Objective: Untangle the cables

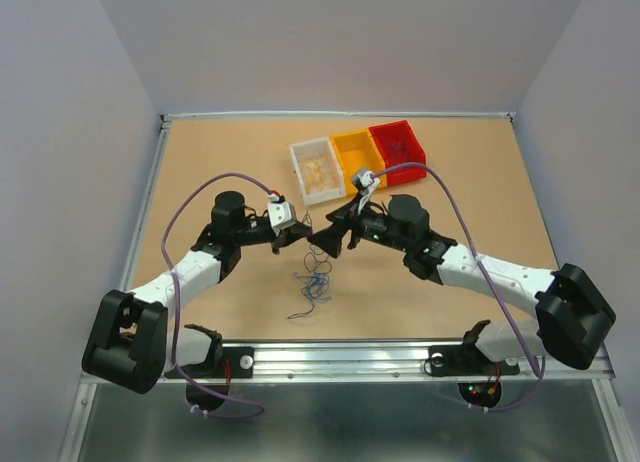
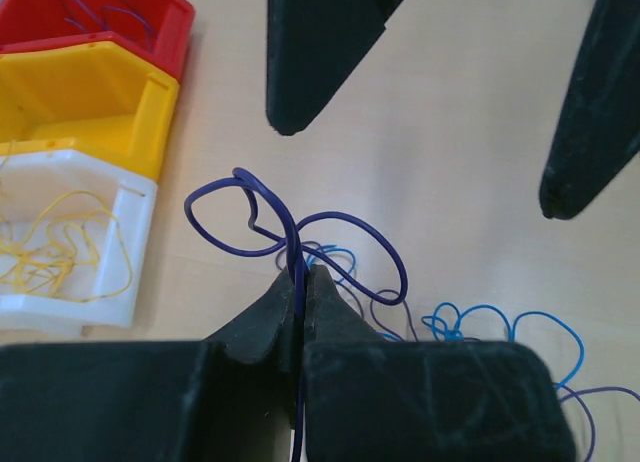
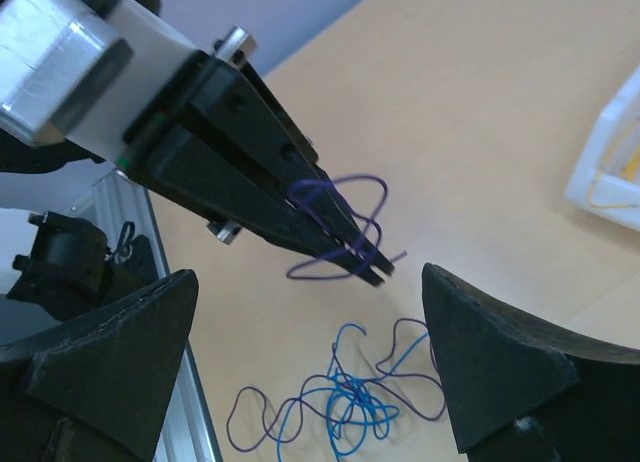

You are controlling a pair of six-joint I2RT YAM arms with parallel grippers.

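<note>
My left gripper [image 2: 303, 272] is shut on a thin purple cable [image 2: 262, 218], which curls up in loops beyond the fingertips and hangs above the table. In the right wrist view the left gripper [image 3: 376, 272] holds that purple cable [image 3: 336, 196] between my right gripper's spread fingers. My right gripper [image 3: 310, 274] is open and holds nothing; its fingers [image 2: 310, 62] stand on both sides, just beyond the held cable. A tangle of blue and purple cables [image 3: 345, 402] lies on the table below both grippers, and also shows from above as the tangle [image 1: 314, 282].
Three bins stand in a row at the back: a white bin [image 1: 300, 167] with yellow wires, a yellow bin [image 1: 352, 142], and a red bin [image 1: 400, 132] with purple wires. The table's metal front rail [image 1: 340, 357] runs near the arm bases.
</note>
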